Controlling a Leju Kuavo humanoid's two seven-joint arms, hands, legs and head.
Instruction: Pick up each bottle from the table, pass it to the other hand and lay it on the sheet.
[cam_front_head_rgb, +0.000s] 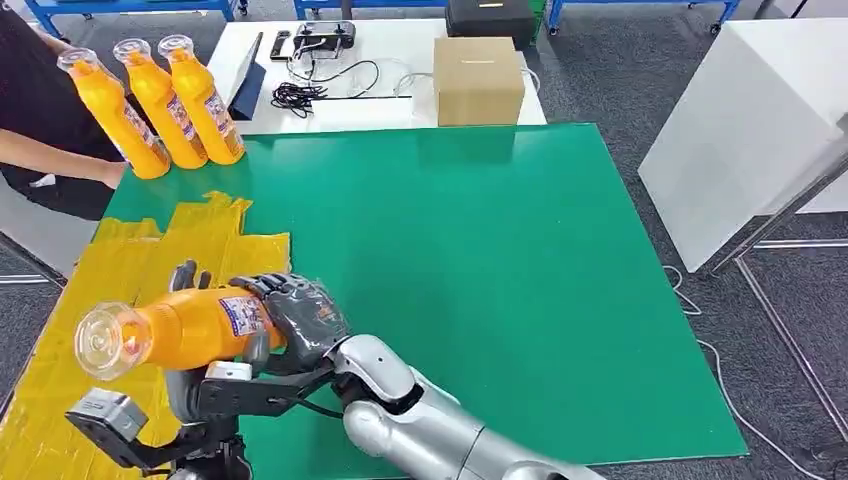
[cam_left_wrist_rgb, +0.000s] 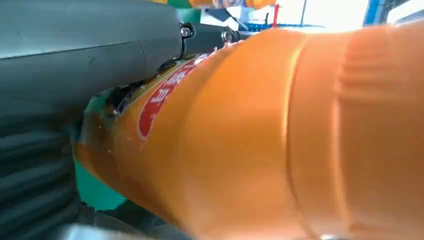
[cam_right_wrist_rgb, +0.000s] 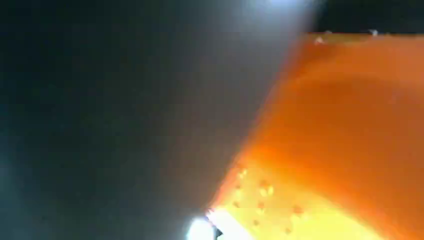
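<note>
An orange bottle (cam_front_head_rgb: 190, 325) with a clear cap lies sideways in the air above the yellow sheet (cam_front_head_rgb: 200, 240), cap to the left. My right hand (cam_front_head_rgb: 300, 315) wraps around its base end. My left hand (cam_front_head_rgb: 195, 390) cups its middle from below, and its fingers (cam_front_head_rgb: 185, 275) show over the far side. In the left wrist view the bottle (cam_left_wrist_rgb: 275, 140) lies against the grey thumb (cam_left_wrist_rgb: 90, 55). Its blurred orange body (cam_right_wrist_rgb: 350, 140) shows in the right wrist view. Three more orange bottles (cam_front_head_rgb: 160, 100) stand at the mat's back left corner.
The green mat (cam_front_head_rgb: 500, 260) covers the table, with the sheet on its left side. A person's arm (cam_front_head_rgb: 60, 165) reaches in beside the standing bottles. Behind the mat, a cardboard box (cam_front_head_rgb: 478, 80) and cables (cam_front_head_rgb: 300, 95) lie on a white table. A white cabinet (cam_front_head_rgb: 750, 140) stands at the right.
</note>
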